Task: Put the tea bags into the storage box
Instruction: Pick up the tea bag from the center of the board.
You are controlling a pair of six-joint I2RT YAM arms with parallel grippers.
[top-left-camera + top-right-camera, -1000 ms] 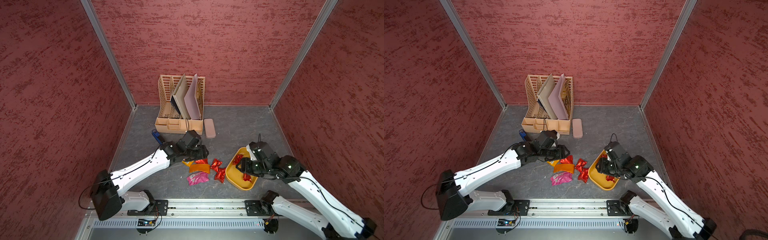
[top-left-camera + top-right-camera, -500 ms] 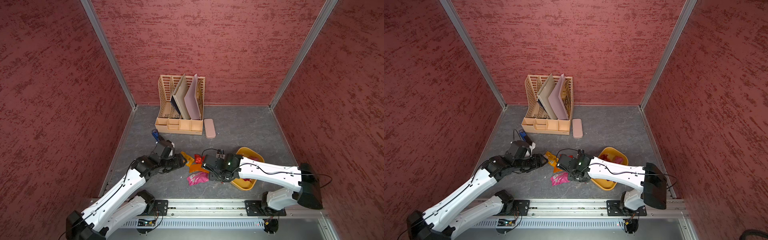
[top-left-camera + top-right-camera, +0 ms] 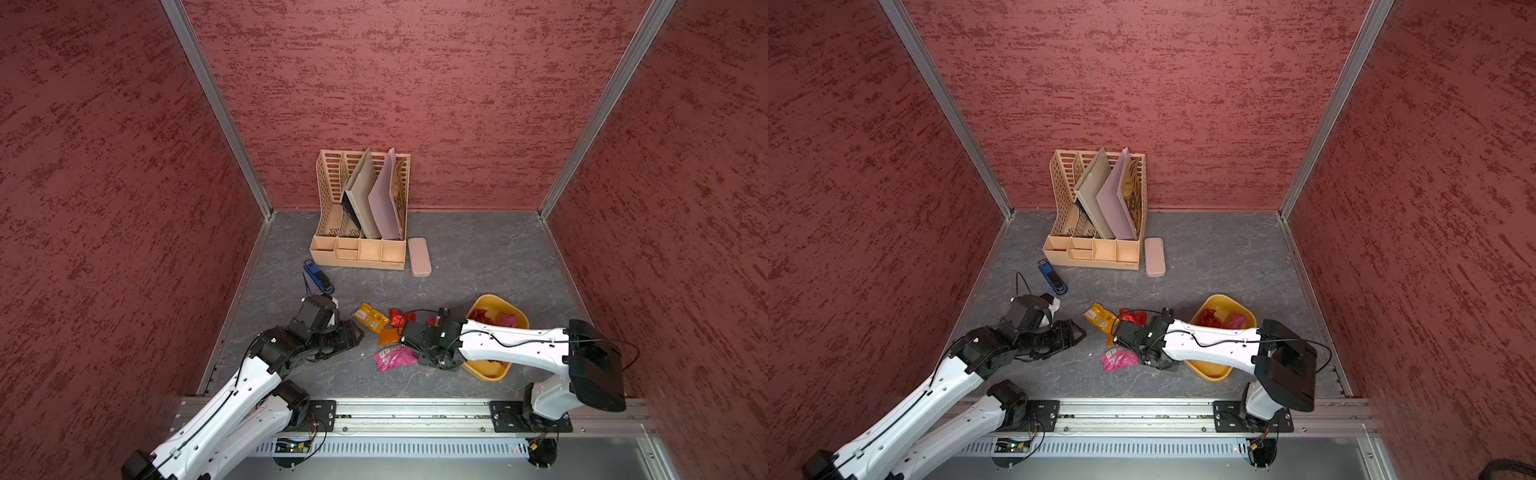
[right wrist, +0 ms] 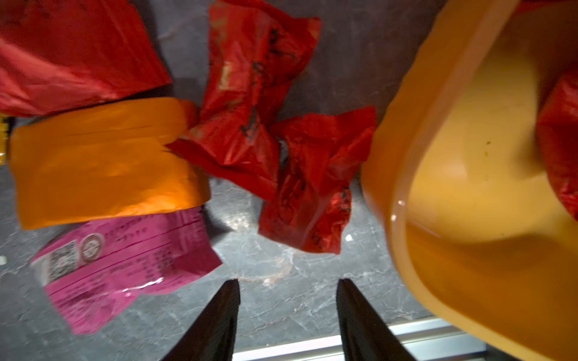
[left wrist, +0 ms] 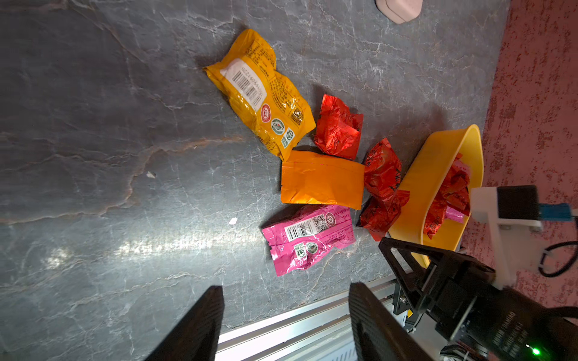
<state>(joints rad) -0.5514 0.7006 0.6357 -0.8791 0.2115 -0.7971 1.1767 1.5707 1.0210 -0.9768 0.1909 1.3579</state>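
Loose tea bags lie mid-table: a yellow one (image 5: 262,93), an orange one (image 5: 322,179), a pink one (image 5: 308,236) and three red ones (image 5: 337,128). Right of them stands the mustard-yellow storage box (image 3: 488,368), holding several red packets (image 3: 482,316) and a pink one (image 3: 507,320). My left gripper (image 5: 286,289) hangs open and empty, left of the pile (image 3: 353,332). My right gripper (image 4: 287,283) is open and empty, low over bare table between the pink packet (image 4: 125,265) and the box (image 4: 469,187).
At the back stands a beige slotted file organiser (image 3: 361,232) with folders. Beside it lies a flat pink case (image 3: 419,262). A blue stapler (image 3: 319,280) lies just behind my left wrist. The metal rail (image 3: 415,415) borders the front, and red walls enclose the other sides.
My left gripper has drawn back to the left, off the packets. My right gripper has swung from above the storage box to the table beside the pink and red packets.
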